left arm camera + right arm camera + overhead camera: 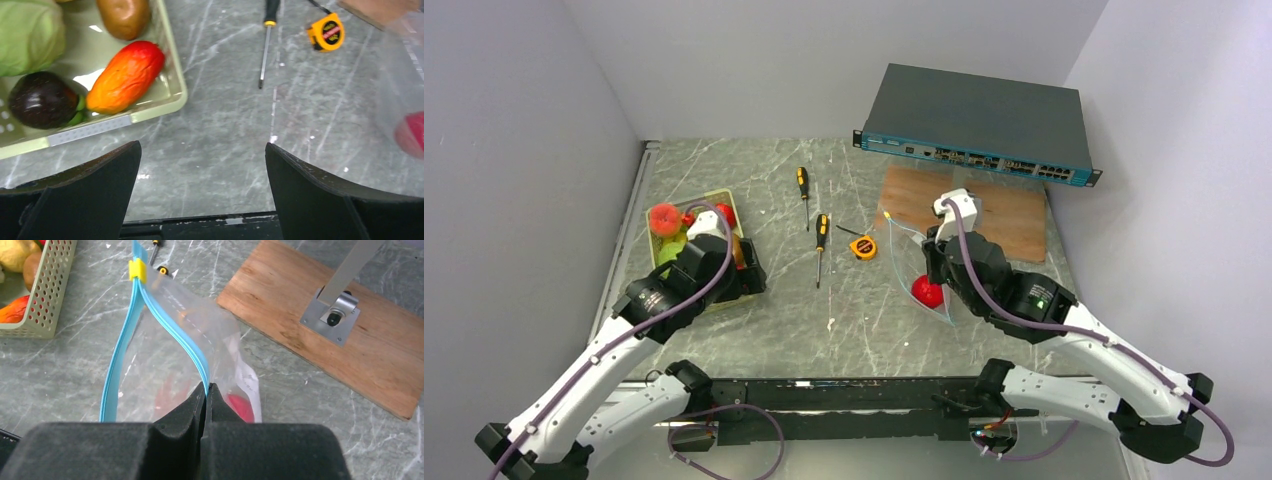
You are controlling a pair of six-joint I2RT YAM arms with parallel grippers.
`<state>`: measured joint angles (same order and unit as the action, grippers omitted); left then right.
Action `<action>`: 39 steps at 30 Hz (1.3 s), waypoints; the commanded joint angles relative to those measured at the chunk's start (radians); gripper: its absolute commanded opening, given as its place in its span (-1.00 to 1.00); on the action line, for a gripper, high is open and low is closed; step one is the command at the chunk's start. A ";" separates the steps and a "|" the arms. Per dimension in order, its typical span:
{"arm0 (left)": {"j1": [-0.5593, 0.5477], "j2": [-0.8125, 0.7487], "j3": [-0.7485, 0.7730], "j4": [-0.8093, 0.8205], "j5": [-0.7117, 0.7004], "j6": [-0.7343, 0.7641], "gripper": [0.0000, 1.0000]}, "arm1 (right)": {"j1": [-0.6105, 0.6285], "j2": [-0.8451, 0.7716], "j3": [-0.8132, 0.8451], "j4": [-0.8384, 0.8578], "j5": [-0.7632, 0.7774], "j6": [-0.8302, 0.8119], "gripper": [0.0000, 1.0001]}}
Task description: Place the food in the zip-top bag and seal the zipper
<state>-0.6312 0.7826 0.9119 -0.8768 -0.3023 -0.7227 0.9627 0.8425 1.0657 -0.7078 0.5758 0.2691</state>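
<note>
The zip-top bag (165,365) hangs from my right gripper with its mouth open, the two sides of the teal-blue zipper (172,332) apart and a yellow slider (137,271) at the far end. My right gripper (206,387) is shut on one side of the zipper. A red fruit (241,407) sits inside the bag (904,262) and shows from above (927,291). My left gripper (202,147) is open and empty over bare table, just right of the tray. An orange-red fruit (126,75) lies in the tray, with a dark purple one (42,99) beside it.
The pale green tray (172,97) also holds a brown potato (124,17) and a green cabbage (30,35). A tape measure (863,247) and two screwdrivers (821,240) lie mid-table. A wooden board (999,215) and a network switch (974,125) stand at the back right.
</note>
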 commanded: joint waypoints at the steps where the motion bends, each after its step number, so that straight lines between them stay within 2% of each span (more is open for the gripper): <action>1: 0.063 -0.005 -0.022 -0.047 -0.060 -0.009 0.99 | -0.002 0.007 -0.048 0.055 -0.032 0.000 -1.00; 9: 0.262 0.077 -0.065 -0.025 -0.001 0.069 0.99 | -0.002 0.063 -0.150 0.179 -0.134 0.044 -1.00; 13: 0.377 0.134 -0.081 0.078 0.073 0.155 0.99 | -0.002 0.045 -0.168 0.195 -0.156 0.043 -1.00; 17: 0.463 0.255 -0.068 0.161 0.150 0.230 0.95 | -0.002 0.043 -0.171 0.193 -0.159 0.039 -1.00; 21: 0.485 0.382 -0.050 0.225 0.171 0.304 0.87 | -0.002 0.037 -0.174 0.198 -0.160 0.037 -1.00; 25: 0.488 0.494 -0.004 0.222 0.201 0.327 0.63 | -0.003 0.036 -0.176 0.202 -0.167 0.036 -1.00; 34: 0.487 0.627 -0.045 0.303 0.256 0.307 0.82 | -0.002 0.031 -0.190 0.210 -0.177 0.035 -1.00; 39: 0.488 0.664 -0.069 0.324 0.229 0.281 0.72 | -0.004 0.030 -0.193 0.215 -0.184 0.037 -1.00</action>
<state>-0.1463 1.4334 0.8570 -0.5999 -0.0723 -0.4274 0.9627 0.8921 0.8730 -0.5392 0.4057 0.2989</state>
